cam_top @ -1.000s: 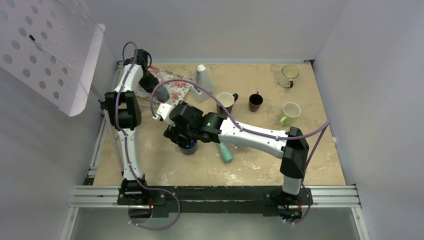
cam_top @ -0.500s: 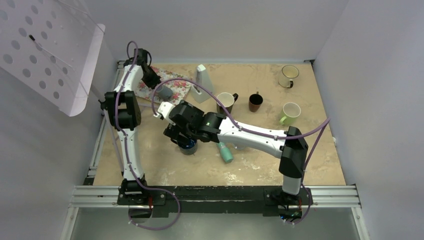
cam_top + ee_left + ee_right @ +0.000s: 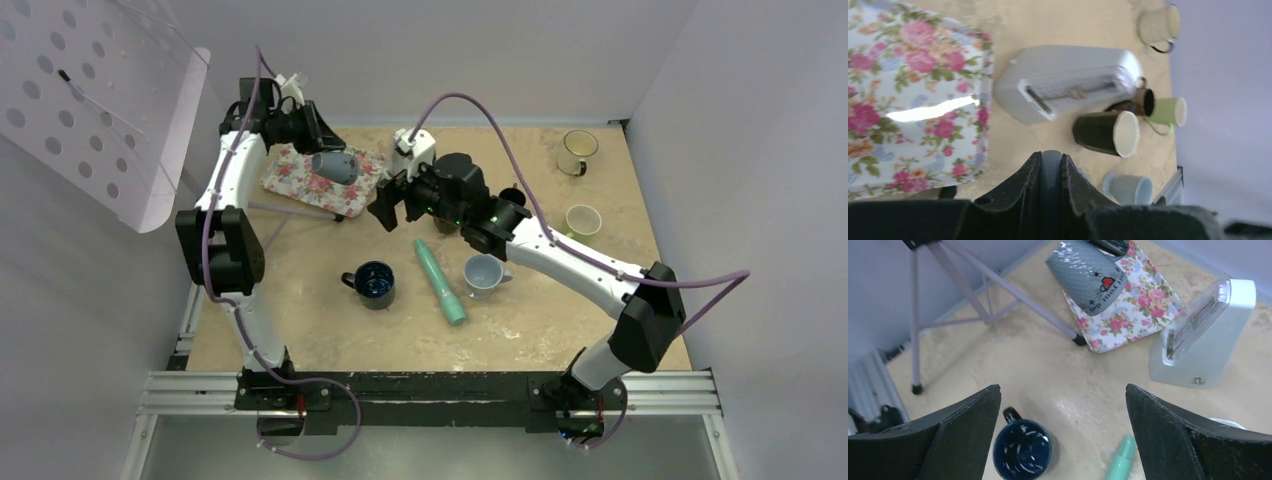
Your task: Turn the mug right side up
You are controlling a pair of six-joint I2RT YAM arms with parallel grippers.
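Within the last second the left tool (image 3: 1050,156) has finished closing and now stands clamped on the grey mug (image 3: 335,165). It has raised the mug off the flowered tray (image 3: 290,178), where the mug sat a moment ago. The mug now hangs in the air well above the tray, tipped onto its side rather than standing either way up. Meanwhile the right tool (image 3: 1063,390) has swung off the dark blue mug (image 3: 375,283) toward the far middle of the tabletop (image 3: 330,330). Its fingers are spread wide apart and hold nothing. That suggests the turn is under way but unfinished: the mug likely needs more rotation, then setting down on its base. The grey mug looks matt and finely dotted, with a small red heart and dark lettering on its rounded wall. The tray is glossy, catching a bright streak of light across its pink roses. The blue mug is glazed and speckled inside and stands mouth up. Beside it lies a smooth teal tube (image 3: 440,282), slim and tapered. The white case (image 3: 1198,340) is hard plastic, wedge-shaped, with a ribbed clear face. The tabletop is sandy, mottled and scuffed.
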